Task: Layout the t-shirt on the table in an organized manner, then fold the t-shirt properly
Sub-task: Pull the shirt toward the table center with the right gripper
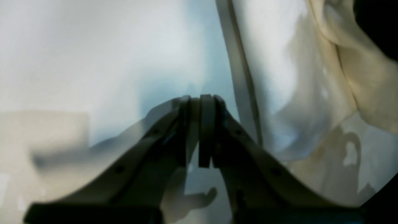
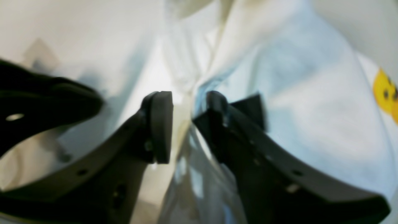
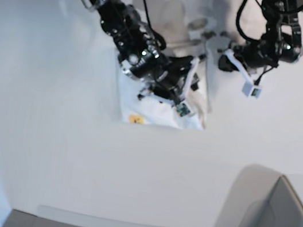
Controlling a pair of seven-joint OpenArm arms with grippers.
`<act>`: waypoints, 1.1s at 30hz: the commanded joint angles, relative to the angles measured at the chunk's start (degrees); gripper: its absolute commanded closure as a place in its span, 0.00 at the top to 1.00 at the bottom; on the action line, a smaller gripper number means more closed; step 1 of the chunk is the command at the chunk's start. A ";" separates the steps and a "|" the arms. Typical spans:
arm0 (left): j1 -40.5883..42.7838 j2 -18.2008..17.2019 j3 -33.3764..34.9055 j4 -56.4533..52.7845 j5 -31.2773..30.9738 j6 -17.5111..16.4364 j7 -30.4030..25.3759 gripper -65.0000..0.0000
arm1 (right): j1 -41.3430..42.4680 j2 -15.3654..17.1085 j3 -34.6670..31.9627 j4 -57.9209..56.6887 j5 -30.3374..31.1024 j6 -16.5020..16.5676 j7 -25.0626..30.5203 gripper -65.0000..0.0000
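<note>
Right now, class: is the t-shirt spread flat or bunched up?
Bunched up: the t-shirt lies crumpled in folds, with the right gripper above a fold.
</note>
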 commanded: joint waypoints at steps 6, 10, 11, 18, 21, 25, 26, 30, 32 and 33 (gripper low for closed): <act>-0.24 -0.22 -0.49 0.67 0.08 -0.16 0.56 0.08 | 0.80 -0.58 -4.33 3.40 0.30 0.18 1.18 0.37; -0.24 -0.22 -3.48 0.67 0.08 -0.16 0.56 0.08 | 0.72 -0.58 -6.53 6.31 0.30 0.18 1.35 0.37; -0.24 -0.13 -4.80 0.67 0.08 -0.16 0.56 0.08 | 0.63 -0.58 -6.88 7.36 0.30 0.18 1.35 0.37; -0.24 -0.05 -13.85 0.67 0.08 -0.16 0.56 0.08 | 0.54 -0.14 -3.63 15.18 -0.05 0.18 1.35 0.37; -0.24 0.04 -14.82 0.67 0.08 -0.16 0.56 0.08 | 0.45 -0.05 2.35 15.27 -0.05 0.18 1.35 0.37; -0.24 0.04 -14.82 0.67 0.08 -0.16 0.56 0.08 | -1.22 2.67 9.47 15.54 0.30 0.18 1.18 0.37; -0.24 0.04 -14.82 0.67 0.08 -0.16 0.56 0.08 | -1.74 3.55 10.09 15.54 0.30 0.18 1.00 0.37; -0.24 0.04 -14.82 0.67 0.08 -0.16 0.56 0.08 | -5.17 5.66 10.35 15.62 0.22 0.18 1.00 0.37; -0.24 0.04 -14.82 0.67 0.08 -0.16 0.56 0.08 | -7.55 5.75 10.35 15.62 0.04 0.18 1.27 0.37; -0.24 0.04 -14.82 0.67 0.08 -0.16 0.56 0.08 | -8.34 5.75 10.35 15.62 0.04 0.18 1.27 0.37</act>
